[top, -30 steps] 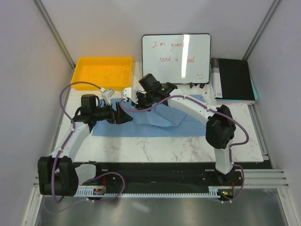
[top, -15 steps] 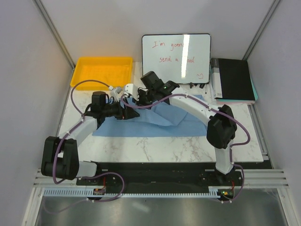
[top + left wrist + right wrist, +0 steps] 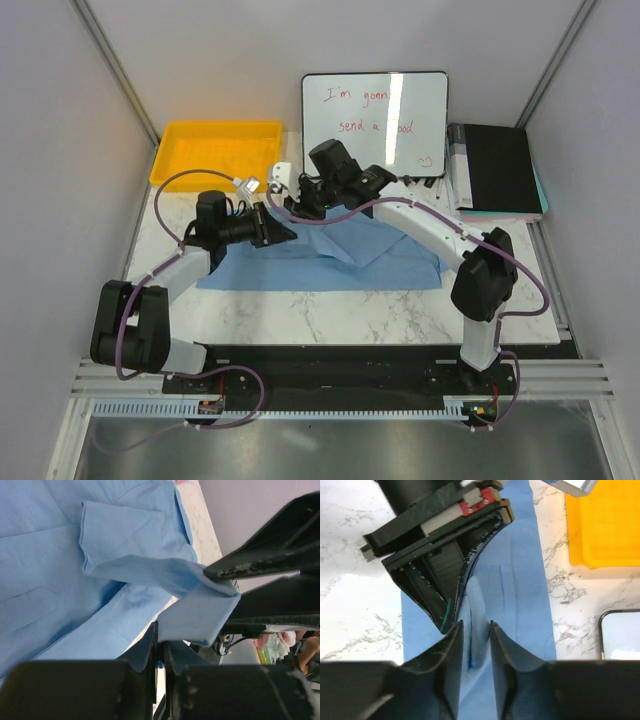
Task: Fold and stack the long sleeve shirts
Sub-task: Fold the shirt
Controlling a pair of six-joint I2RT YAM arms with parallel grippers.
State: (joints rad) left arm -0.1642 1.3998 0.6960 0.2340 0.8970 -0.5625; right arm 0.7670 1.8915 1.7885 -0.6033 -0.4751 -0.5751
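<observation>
The shirt point(image 3: 345, 255) lies spread on the table point(image 3: 330, 315), with its far left part lifted where the two grippers meet. The left gripper point(image 3: 161, 637) is pinched together on a fold of the cloth. The right gripper point(image 3: 476, 630) has its jaws a little apart, with a ridge of shirt standing between them.

- From above, the left gripper point(image 3: 285, 232) and right gripper point(image 3: 292, 208) cover the shirt's point(image 3: 340, 262) far left corner, so the cloth under them is hidden.
- Left wrist view: the shirt runs off the top and left edges, and the right gripper's fingers show clearly right of it.
- Right wrist view: the tray point(image 3: 605, 525), right of the shirt, is cut by the edge.
- Glare blanks some writing on the whiteboard point(image 3: 375, 115), beyond the shirt.
</observation>
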